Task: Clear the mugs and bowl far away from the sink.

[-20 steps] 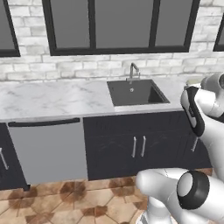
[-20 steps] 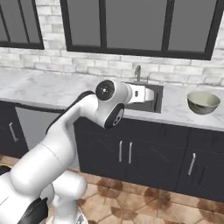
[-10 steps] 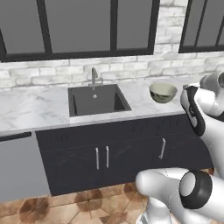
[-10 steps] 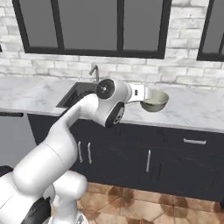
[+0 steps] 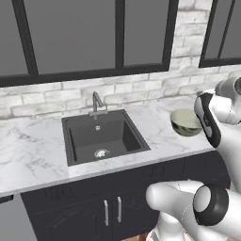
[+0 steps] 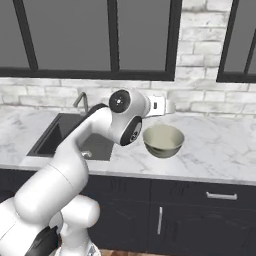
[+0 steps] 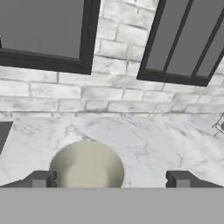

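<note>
The gripper [image 7: 109,179] is spread wide and holds nothing. The bowl [image 7: 86,166] sits on the counter [image 7: 162,144] just below and ahead of it, between the fingertips [image 7: 40,179].

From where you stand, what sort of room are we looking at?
Most likely a kitchen: a black sink with a faucet is set into a marble counter above dark cabinets, and a bowl sits on the counter below dark-framed windows.

White brick wall [image 5: 141,87] with black-framed windows [image 5: 89,37]; marble counter [image 6: 220,150] above dark cabinets [image 6: 200,220].
</note>
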